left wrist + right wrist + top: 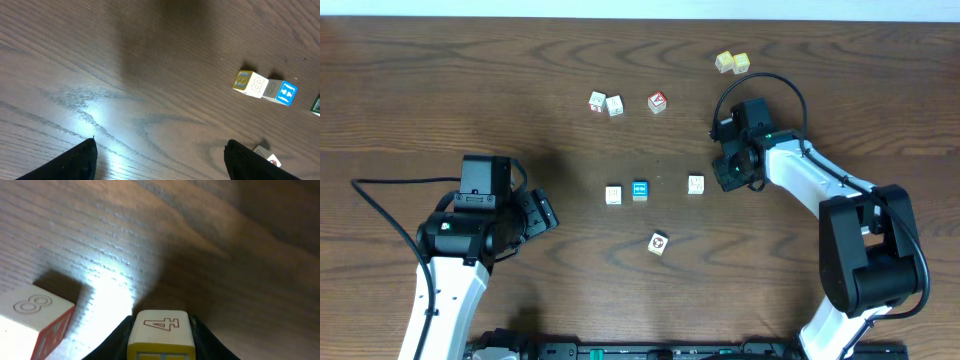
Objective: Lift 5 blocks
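While the wooden tabletop stretches wide under both arms, the left hand hangs fully open and empty; the right hand is clamped snug on the yellow block numbered 4. Four more blocks sit loose between the hands, the blue block among them.

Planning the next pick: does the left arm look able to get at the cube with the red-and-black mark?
Probably yes: the left arm's fingers stand open, and only bare table lies between them and the cube.
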Tool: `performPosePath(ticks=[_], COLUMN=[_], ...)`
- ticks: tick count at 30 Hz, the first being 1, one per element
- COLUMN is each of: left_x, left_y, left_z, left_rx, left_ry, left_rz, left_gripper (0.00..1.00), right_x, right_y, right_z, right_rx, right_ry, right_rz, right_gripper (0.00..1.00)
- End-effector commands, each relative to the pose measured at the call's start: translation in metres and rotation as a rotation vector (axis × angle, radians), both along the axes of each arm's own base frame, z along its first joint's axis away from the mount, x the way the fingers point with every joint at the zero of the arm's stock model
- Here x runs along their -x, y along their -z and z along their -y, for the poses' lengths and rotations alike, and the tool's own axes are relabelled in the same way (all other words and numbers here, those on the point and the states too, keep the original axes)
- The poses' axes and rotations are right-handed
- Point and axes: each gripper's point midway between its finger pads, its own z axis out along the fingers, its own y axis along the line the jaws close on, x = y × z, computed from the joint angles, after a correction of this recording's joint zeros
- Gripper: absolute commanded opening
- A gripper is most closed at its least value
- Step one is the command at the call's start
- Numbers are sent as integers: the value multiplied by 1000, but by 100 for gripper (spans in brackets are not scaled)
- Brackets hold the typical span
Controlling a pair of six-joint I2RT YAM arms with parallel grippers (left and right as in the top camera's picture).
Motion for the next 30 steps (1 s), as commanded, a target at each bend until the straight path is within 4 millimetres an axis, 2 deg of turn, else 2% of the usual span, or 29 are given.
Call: performPosePath(ticks=[1,11,18,21,30], left_x=[-3,-3,-3,-3,-3], left_y=[-5,-5,-5,-5,-5], left_z=[-2,-2,-2,-2,-2], left_rx=[-1,-1,-1,-1,-1], left_ry=[-15,-15,-15,-15,-15], left_rz=[11,10,11,11,11], left_gripper=[81,81,82,81,81], right_x=[9,26,24,20,10], right_y=[8,5,6,5,4], right_z=[-1,3,10,10,7], right_rx=[-5,-16,-15,-28,-43], right_ry=[53,298,454,467,435], right_rz=[-75,-189,-195,-182,-139], right_gripper=[25,23,21,20,24])
